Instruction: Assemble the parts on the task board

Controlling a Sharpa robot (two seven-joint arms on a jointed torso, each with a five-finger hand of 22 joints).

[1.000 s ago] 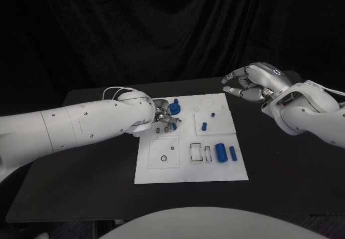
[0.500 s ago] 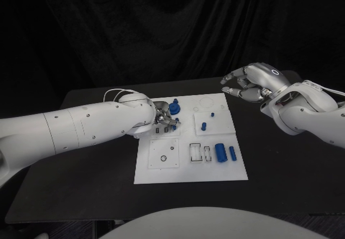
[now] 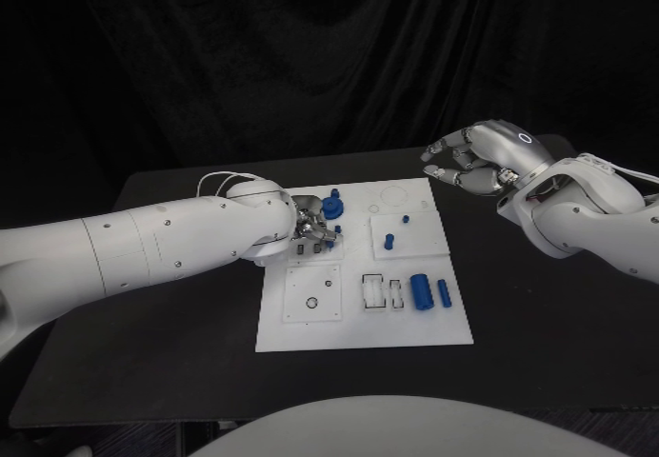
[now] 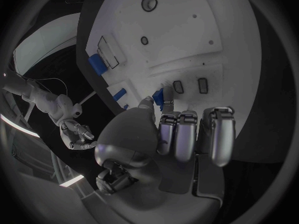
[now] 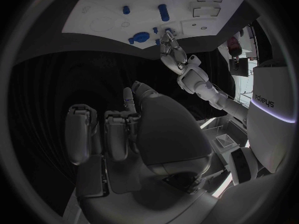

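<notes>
The white board (image 3: 364, 276) lies in the middle of the black surface (image 3: 165, 352). The left hand (image 3: 316, 228) sits over the board's far-left area, its fingers (image 4: 187, 134) curled down toward two small dark slots in the plate. In the left wrist view a small blue piece (image 4: 161, 96) shows right at the tips of the thumb and a finger, just beside those slots; it looks pinched between them, though the contact itself is partly hidden. Just beyond the hand, toward the board's far edge, stands a blue knob-shaped piece (image 3: 334, 203).

Other blue pieces rest on the board: a short peg (image 3: 389, 242) and a smaller one (image 3: 407, 220) on the raised square panel at the right, and near the right edge a thick cylinder (image 3: 422, 292) with a thinner rod (image 3: 444, 292) just beside it, next to two empty rectangular outlines. A square panel (image 3: 314, 291) with a small ring hole lies on the near-left part.

The right hand (image 3: 474, 157) hangs in the air off the board's far-right corner, well apart from every piece. Its fingers (image 5: 102, 129) are curled in toward the palm and hold nothing.
</notes>
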